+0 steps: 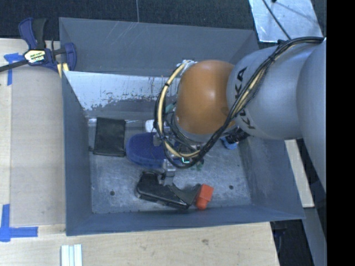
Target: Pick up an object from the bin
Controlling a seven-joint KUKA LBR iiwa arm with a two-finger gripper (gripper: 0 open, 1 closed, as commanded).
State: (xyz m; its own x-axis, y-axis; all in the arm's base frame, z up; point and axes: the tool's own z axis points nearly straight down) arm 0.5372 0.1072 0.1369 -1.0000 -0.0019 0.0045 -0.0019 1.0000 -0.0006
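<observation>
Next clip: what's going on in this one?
The arm reaches into the grey bin from the right. Its end effector sits low, just above a black tool with an orange end near the front wall, with a blue rounded thing beside it. A flat black square lies to the left. Whether anything is gripped cannot be told.

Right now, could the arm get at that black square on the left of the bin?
Probably yes: the black square lies flat with nothing on it; the blue lump sits beside it, and the end effector is nearby.
</observation>
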